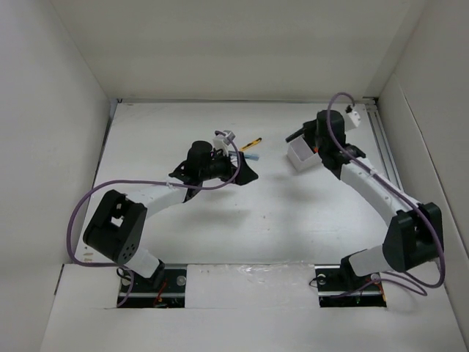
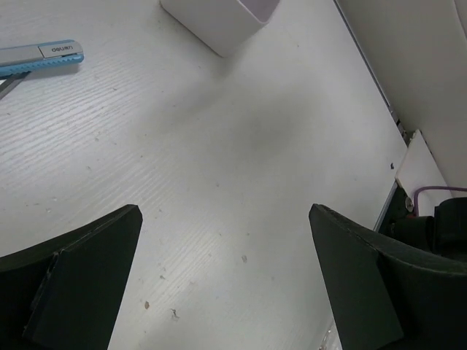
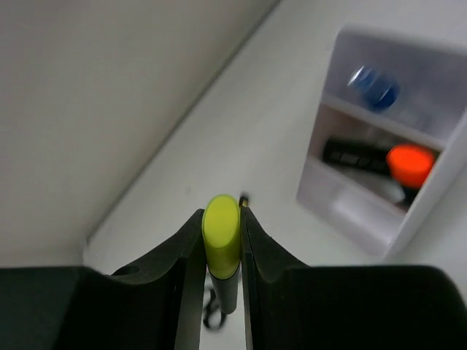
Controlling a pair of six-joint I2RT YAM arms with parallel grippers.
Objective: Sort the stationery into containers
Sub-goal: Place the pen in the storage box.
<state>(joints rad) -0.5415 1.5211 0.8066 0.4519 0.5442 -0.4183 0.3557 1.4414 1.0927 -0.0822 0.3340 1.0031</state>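
While the right pincer (image 3: 222,217) pinches a yellow pen (image 3: 221,235) at lower centre, the left pincer (image 2: 226,273) stands spread over the worktop (image 2: 255,146).

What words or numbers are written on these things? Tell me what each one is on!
Nothing here reads clearly.
Small print on the grey slider of the blue and grey tool: too small to read.
Orange-capped marker in the white box: blurred, nothing legible.
Yellow-capped pen in the right gripper: no writing shows.
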